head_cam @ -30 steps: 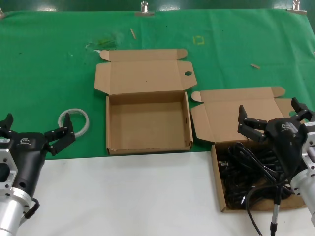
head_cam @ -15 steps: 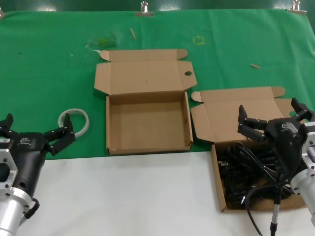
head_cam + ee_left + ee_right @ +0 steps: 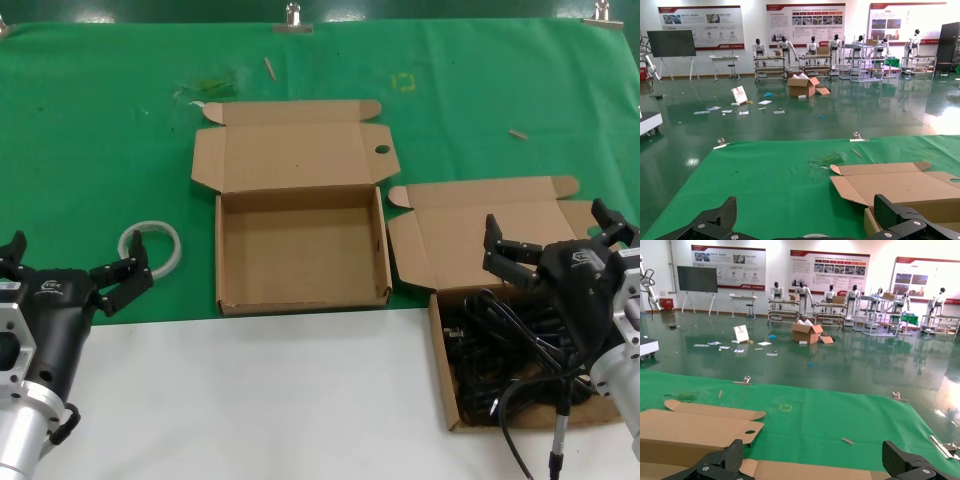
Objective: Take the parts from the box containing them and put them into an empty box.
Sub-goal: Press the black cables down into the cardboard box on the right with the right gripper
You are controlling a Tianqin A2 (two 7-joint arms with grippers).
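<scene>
A green cloth (image 3: 100, 130) covers the far part of a white table (image 3: 250, 400), held at the back edge by metal clips (image 3: 293, 16). Beyond it, the wrist views show a large hall with a glossy green floor and wall posters.

2 shallow brown cardboard mailer boxes sit open, lids folded back. The empty box (image 3: 300, 250) lies at the centre on the cloth, with a round hole near its lid edge. The box containing the parts (image 3: 447, 330) sits to its right, at the table's near right. Inside it lie the parts: black power cables (image 3: 500, 350) coiled in a loose tangle.

The right gripper (image 3: 556, 240) hangs over that box's rear edge, its fingers spread wide and holding nothing. The left gripper (image 3: 70, 262) waits at the near left, fingers also spread apart and empty, just beside a white ring (image 3: 150, 248) lying on the cloth.
</scene>
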